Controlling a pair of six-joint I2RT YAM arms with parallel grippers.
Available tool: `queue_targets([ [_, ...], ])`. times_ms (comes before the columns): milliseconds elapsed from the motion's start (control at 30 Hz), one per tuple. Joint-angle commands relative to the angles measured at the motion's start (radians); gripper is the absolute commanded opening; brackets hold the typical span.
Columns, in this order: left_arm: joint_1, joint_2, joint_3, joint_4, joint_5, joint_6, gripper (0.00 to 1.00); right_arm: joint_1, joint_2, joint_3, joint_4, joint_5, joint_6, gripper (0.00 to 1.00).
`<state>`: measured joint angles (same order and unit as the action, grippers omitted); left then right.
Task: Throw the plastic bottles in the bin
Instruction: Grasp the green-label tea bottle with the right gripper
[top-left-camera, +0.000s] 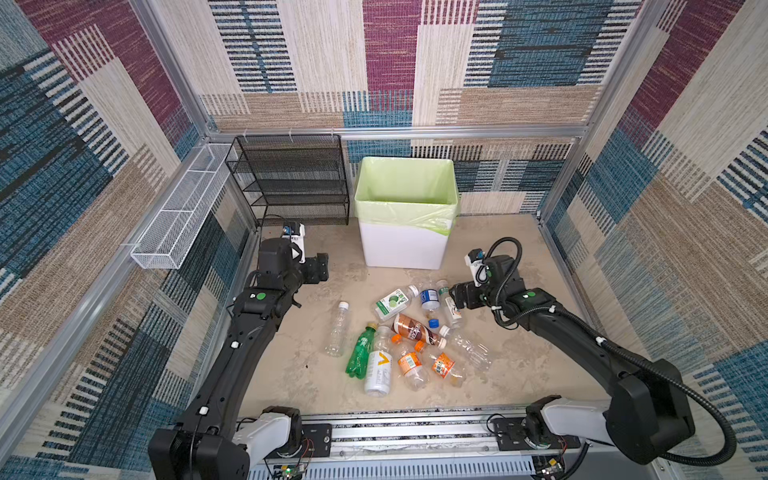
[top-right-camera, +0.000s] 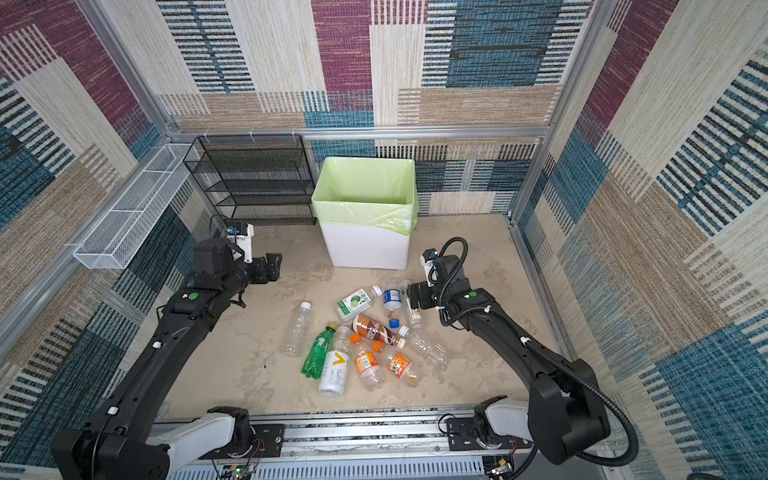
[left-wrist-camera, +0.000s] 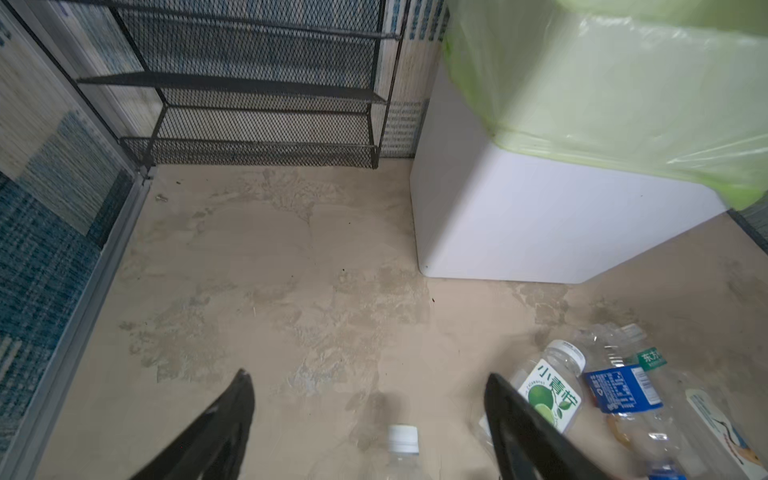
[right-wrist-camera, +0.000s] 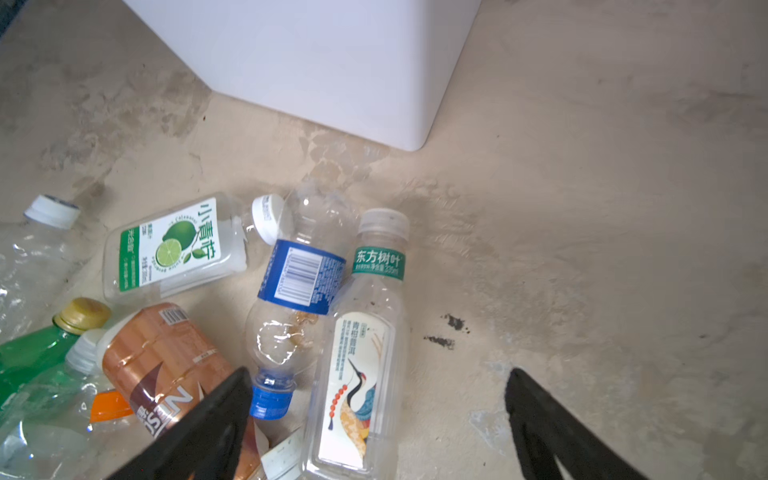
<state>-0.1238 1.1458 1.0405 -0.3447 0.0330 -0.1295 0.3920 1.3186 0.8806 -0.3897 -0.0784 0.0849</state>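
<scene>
The plastic bottles lie in a loose pile (top-left-camera: 409, 332) (top-right-camera: 365, 332) on the floor in front of the bin (top-left-camera: 403, 245) (top-right-camera: 365, 249), a white box with a green bag over its rim. A clear bottle (top-left-camera: 338, 330) lies apart at the left. My left gripper (top-left-camera: 320, 268) (left-wrist-camera: 369, 380) hangs open left of the bin, over that clear bottle's white cap (left-wrist-camera: 402, 438). My right gripper (top-left-camera: 455, 295) (right-wrist-camera: 379, 374) is open at the pile's right edge, its jaws either side of a crane-labelled bottle (right-wrist-camera: 357, 395), beside a blue-labelled one (right-wrist-camera: 301, 270). Neither holds anything.
A black wire-mesh rack (top-left-camera: 291, 178) stands left of the bin against the back wall. A long white wire basket (top-left-camera: 183, 208) hangs on the left wall. Patterned walls close in three sides; the arms' rail (top-left-camera: 415, 432) runs along the front.
</scene>
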Motion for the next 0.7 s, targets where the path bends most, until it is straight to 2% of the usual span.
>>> queue_targets([
  [0,0.013,0.019,-0.027,0.031,0.047,-0.045,0.87,0.032,0.062,0.023,-0.042,0.04,-0.008,0.97],
  [167,0.033,0.062,-0.037,0.056,0.1,-0.061,0.86,0.053,0.13,0.021,-0.043,0.077,0.005,0.97],
  [367,0.067,0.111,-0.036,0.072,0.144,-0.076,0.84,0.056,0.197,0.011,-0.022,0.091,0.004,0.91],
  [667,0.081,0.118,-0.049,0.081,0.145,-0.076,0.83,0.056,0.261,0.0,0.038,0.118,0.037,0.71],
])
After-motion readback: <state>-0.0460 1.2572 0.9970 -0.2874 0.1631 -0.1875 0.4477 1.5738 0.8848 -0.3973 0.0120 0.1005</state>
